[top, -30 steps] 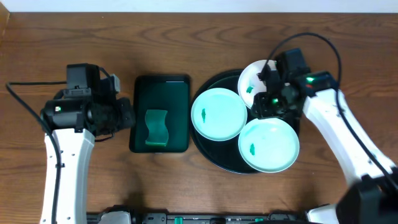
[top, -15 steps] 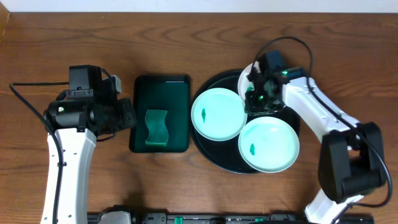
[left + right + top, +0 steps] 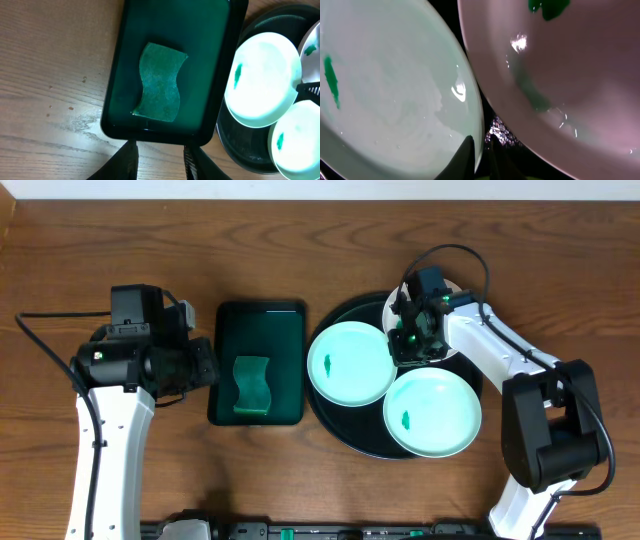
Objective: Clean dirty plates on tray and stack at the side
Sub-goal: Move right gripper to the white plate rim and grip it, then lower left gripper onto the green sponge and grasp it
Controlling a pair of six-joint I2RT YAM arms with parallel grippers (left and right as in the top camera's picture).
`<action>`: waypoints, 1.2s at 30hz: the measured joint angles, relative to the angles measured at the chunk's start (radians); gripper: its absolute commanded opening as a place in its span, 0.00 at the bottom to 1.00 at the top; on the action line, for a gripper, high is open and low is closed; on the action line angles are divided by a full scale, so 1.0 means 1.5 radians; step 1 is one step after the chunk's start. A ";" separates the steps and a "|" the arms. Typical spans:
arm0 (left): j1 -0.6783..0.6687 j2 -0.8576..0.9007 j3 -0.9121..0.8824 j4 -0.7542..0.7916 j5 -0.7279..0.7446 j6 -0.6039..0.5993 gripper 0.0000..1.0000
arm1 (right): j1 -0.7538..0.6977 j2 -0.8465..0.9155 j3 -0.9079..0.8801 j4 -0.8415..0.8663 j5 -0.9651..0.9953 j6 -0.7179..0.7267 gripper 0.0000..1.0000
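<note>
Nipping the nine-o'clock plate (image 3: 350,363) by its three-o'clock rim, the right gripper (image 3: 479,150) is holding something likely light, stiff, slick and breakable, while the left gripper (image 3: 159,147) is hanging open, empty.

You've got 2 white arms, left arm (image 3: 100,440) and right arm (image 3: 495,355), black joints (image 3: 545,420), looping black cables (image 3: 450,248), green LEDs (image 3: 97,355), left gripper (image 3: 160,150) black-fingered.
</note>
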 measured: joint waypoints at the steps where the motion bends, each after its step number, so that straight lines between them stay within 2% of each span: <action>1: 0.000 0.000 0.000 0.000 0.000 0.000 0.32 | 0.000 0.000 -0.002 0.006 0.000 0.000 0.09; 4: 0.000 0.000 0.000 0.000 0.000 0.000 0.32 | 0.000 0.000 -0.014 0.030 0.000 0.001 0.08; 7: 0.000 0.000 0.000 0.000 0.000 0.000 0.32 | 0.000 0.000 -0.027 0.039 -0.001 0.003 0.01; 17: -0.023 0.015 0.000 0.030 -0.008 -0.007 0.37 | 0.001 0.000 -0.029 0.045 -0.001 0.013 0.01; 26: -0.127 0.144 -0.001 0.081 -0.073 -0.068 0.36 | 0.001 0.000 -0.029 0.046 -0.001 0.013 0.01; 36: -0.143 0.274 -0.001 0.131 -0.111 -0.108 0.36 | 0.001 0.000 -0.029 0.046 -0.001 0.013 0.01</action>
